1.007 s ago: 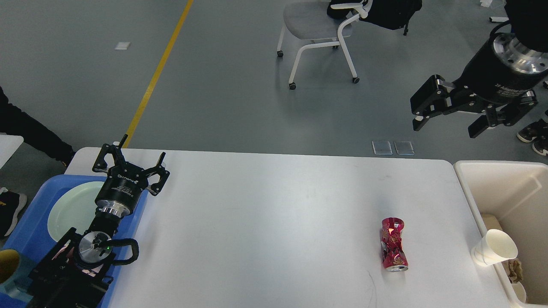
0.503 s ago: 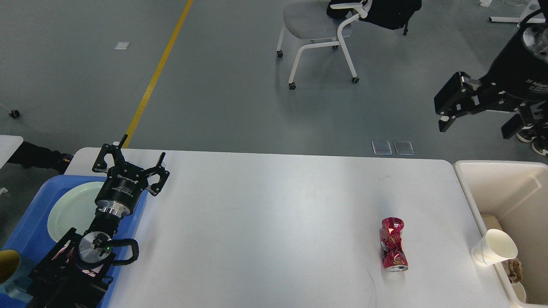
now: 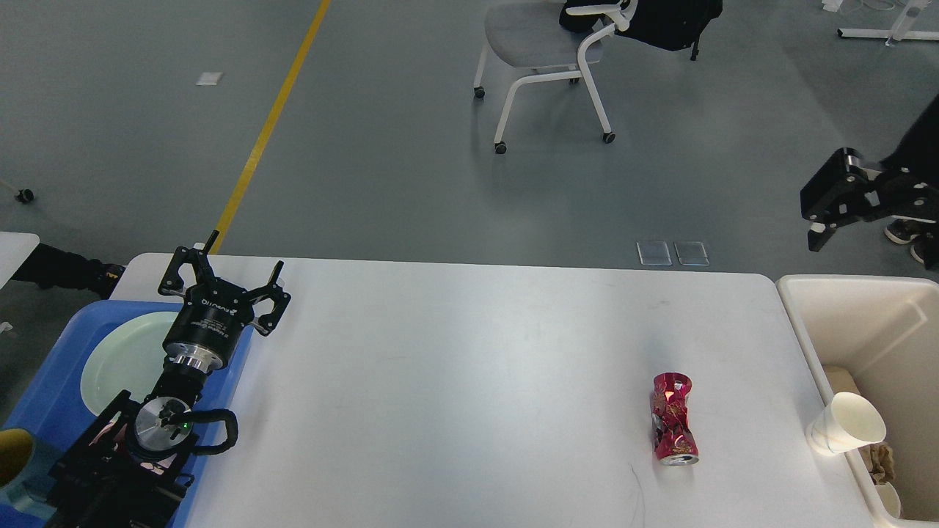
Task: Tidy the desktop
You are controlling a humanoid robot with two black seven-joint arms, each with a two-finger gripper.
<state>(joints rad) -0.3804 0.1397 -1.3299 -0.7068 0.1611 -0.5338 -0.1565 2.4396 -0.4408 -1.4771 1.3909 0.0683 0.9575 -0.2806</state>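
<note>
The white desktop (image 3: 469, 367) fills the lower half of the head view. A crushed red can (image 3: 675, 429) lies on its side on the desktop's right part. A white paper cup (image 3: 845, 424) lies tipped at the desktop's right edge, against the rim of the cream bin (image 3: 798, 301). My left gripper (image 3: 220, 273) is open and empty above the desktop's far left corner, beside the blue tray (image 3: 62, 352). My right gripper (image 3: 873, 209) is open and empty, high off the desktop's far right, partly cut by the view's edge.
The blue tray holds a pale green plate (image 3: 121, 359) and a yellow cup (image 3: 11, 455). The cream bin holds some brown scraps (image 3: 880, 458). A white chair (image 3: 550, 51) stands on the floor beyond the desktop.
My right gripper has moved right and a little down, now partly out of view. The left arm, can and cup have not moved.
</note>
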